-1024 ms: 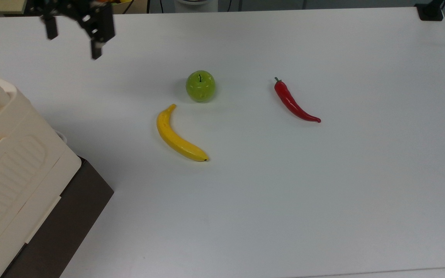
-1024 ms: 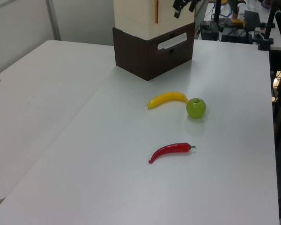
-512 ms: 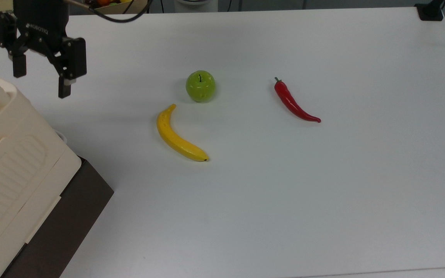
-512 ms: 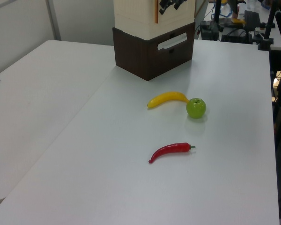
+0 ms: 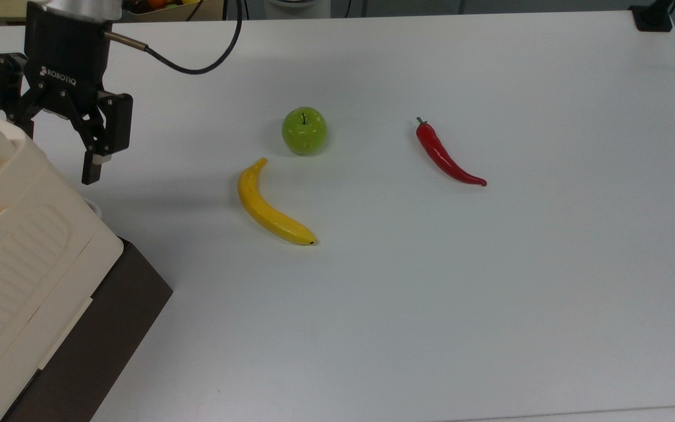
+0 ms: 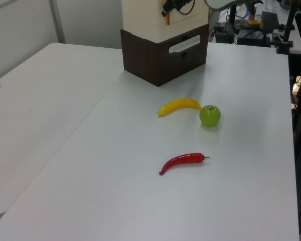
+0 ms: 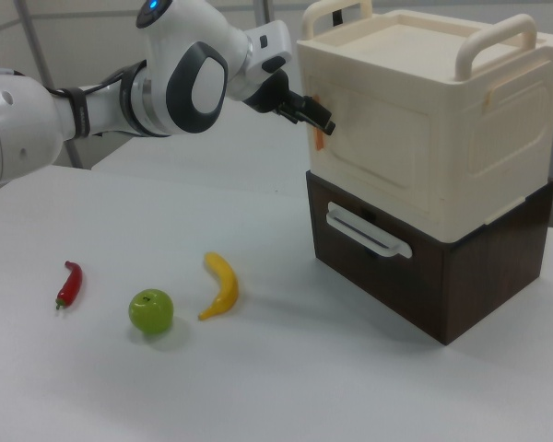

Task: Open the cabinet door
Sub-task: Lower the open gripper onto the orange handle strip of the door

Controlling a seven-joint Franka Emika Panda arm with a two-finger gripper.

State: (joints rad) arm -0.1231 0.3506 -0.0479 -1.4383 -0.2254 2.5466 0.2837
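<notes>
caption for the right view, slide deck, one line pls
Robot arm's gripper at the orange tab on the closed cream cabinet door, with chili, apple and banana on the white table.

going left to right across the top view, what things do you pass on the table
cabinet → gripper → banana → green apple → red chili pepper

In the top view, the cabinet [image 5: 27, 246] sits at the desk's [image 5: 490, 293] left (claw [image 5: 56, 155] just beside it); banana [image 5: 270, 206], apple [image 5: 304, 130], pepper [image 5: 446, 155] lie rightward.
</notes>
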